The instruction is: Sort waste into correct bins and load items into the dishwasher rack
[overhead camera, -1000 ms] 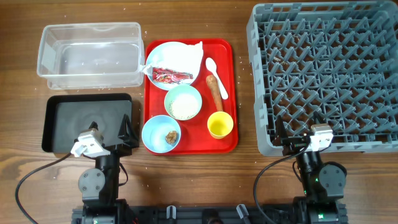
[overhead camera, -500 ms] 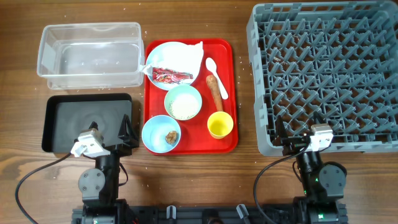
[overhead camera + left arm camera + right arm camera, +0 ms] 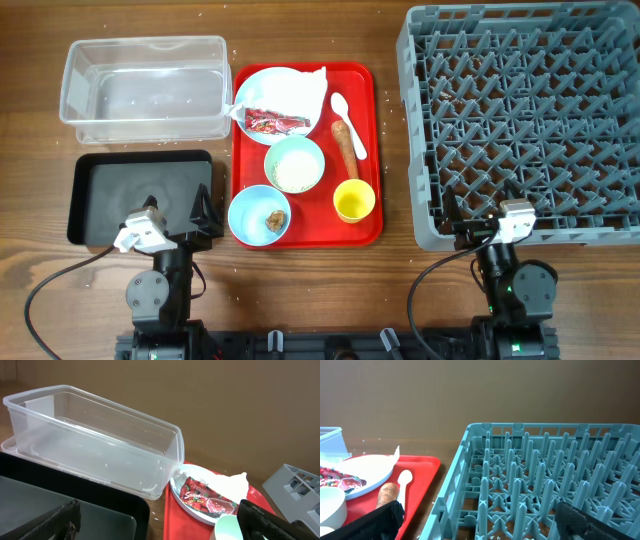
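Observation:
On the red tray (image 3: 250, 165) sit a pale blue plate (image 3: 262, 88) with the red wrapper (image 3: 272, 121) and white napkin (image 3: 308, 90), a white spoon (image 3: 347, 120), the carrot stick (image 3: 346, 150), a pale green bowl (image 3: 294, 165) of rice, a pale blue bowl (image 3: 252, 213) with a brown lump (image 3: 274, 219), and a yellow cup (image 3: 353, 200). The clear tub (image 3: 145, 88) and black tray (image 3: 110, 190) lie to the left, the grey rack (image 3: 530, 120) to the right. My left gripper (image 3: 178, 213) is open over the black tray's front edge. My right gripper (image 3: 480, 215) is open at the rack's front edge.
The left wrist view shows the tub (image 3: 95, 435), black tray (image 3: 75, 505), wrapper (image 3: 205, 497) and green bowl (image 3: 227, 527) ahead. The right wrist view shows rack pegs (image 3: 545, 475), spoon (image 3: 404, 480) and carrot (image 3: 387, 494). Rice grains dot the wooden table.

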You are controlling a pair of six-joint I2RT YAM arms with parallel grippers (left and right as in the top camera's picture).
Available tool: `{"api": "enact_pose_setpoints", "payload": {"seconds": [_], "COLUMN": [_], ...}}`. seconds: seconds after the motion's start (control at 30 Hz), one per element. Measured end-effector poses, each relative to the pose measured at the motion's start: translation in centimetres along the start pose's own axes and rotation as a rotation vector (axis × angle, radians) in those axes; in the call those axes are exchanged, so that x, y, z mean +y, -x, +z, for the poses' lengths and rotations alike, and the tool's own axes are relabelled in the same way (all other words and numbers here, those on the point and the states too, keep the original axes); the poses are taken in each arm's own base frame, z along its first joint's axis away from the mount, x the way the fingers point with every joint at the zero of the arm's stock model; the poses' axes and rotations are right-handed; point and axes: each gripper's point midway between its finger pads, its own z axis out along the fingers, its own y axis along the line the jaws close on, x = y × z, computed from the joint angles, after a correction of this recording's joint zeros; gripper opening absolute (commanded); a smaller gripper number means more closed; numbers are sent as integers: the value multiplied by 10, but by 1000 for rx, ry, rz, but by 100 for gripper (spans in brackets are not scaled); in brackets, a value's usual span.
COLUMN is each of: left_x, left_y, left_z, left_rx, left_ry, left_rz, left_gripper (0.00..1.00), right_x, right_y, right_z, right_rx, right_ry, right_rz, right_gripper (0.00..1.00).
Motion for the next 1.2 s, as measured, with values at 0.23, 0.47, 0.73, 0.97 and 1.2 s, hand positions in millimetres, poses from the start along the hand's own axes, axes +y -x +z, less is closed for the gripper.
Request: {"api": "enact_pose_setpoints", "payload": {"seconds": [0.23, 0.47, 0.73, 0.97, 1.2], "left_x": [0, 0, 0, -13, -27], "left_y": [0, 0, 0, 19, 43], "left_z": [0, 0, 0, -1, -1], "left_rx": [0, 0, 0, -78, -28], "left_ry": [0, 0, 0, -61, -70], "left_rz": [0, 0, 0, -1, 10], "left_gripper": [100, 100, 100, 100, 100], "right_x": [0, 0, 1, 7, 13], "right_y": [0, 0, 8, 36, 75], "right_z": [0, 0, 0, -3, -6], "right_rx": [0, 0, -33, -145, -177], "right_ry": [0, 0, 5, 40, 65], "right_rz": [0, 0, -2, -15, -37], "right_gripper": [100, 100, 100, 100, 100]}}
